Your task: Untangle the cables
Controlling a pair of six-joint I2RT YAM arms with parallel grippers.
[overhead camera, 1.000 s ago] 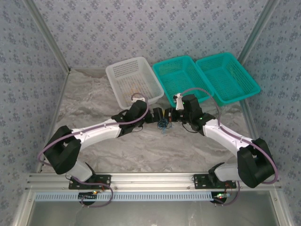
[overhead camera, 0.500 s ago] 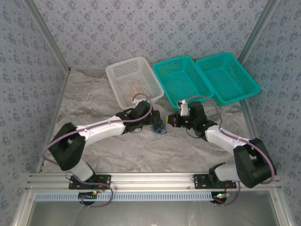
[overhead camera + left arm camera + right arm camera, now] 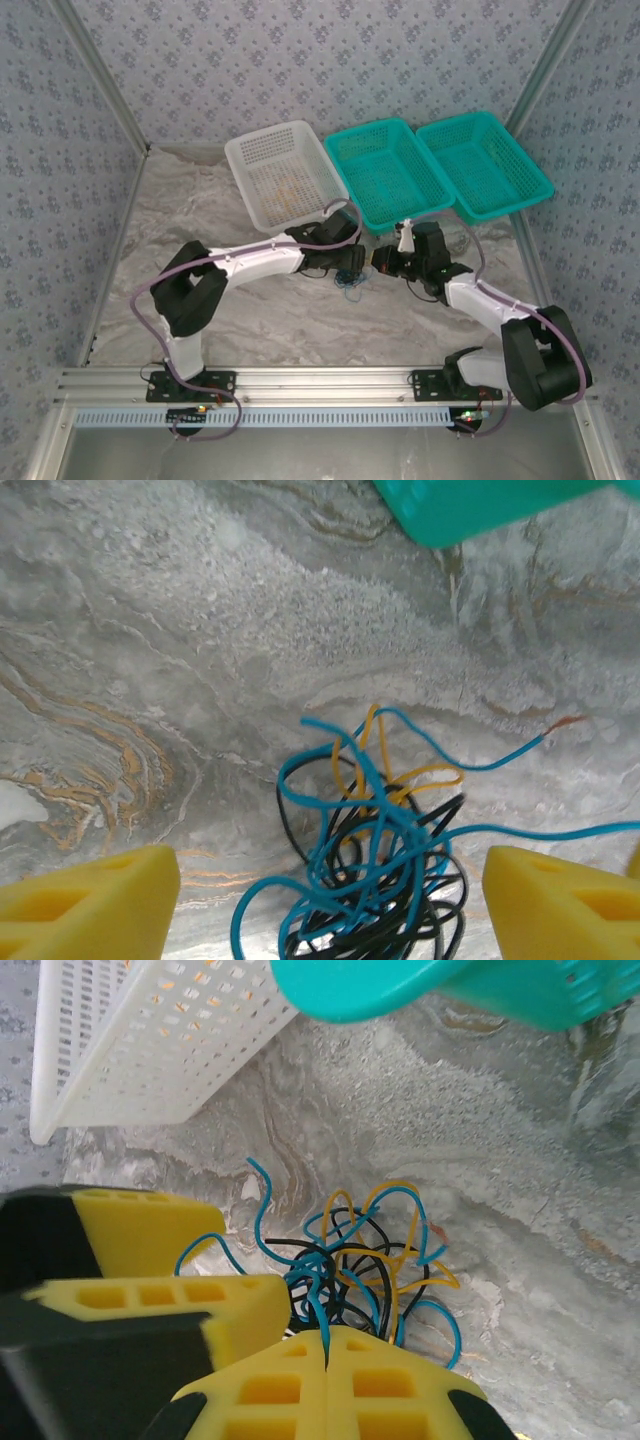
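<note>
A: What is changing at the left gripper over this last second?

B: Its arm is reaching out a little further and lower than 1 second ago. The gripper is now sitting right at the small clump of thin blue, yellow-orange and black cables. Its 2 yellow foam pads are standing wide apart, released. The clump is lying between and just ahead of them, apparently touching neither.

A: And the right gripper?

B: It is staying clenched, as it was 1 second ago. A blue strand is running down into the seam between its pads, so it seems to be gripping the cables by that strand. It is facing the left gripper from just beside it, with the clump between the 2.

A: Where is the clump lying otherwise?

B: It is resting low over the grey marbled table cover. Beyond both grippers, a white plastic lattice basket and 2 teal plastic baskets are standing side by side.

A: What is that meaning for the task?

B: Probably the left gripper is lining up a second hold. The wires are still looping through each other, so no untangling is done yet. The next move is likely calling for closing on 1 colour only and pulling away from the right gripper. Grabbing several strands at once is risking a tighter knot.
</note>
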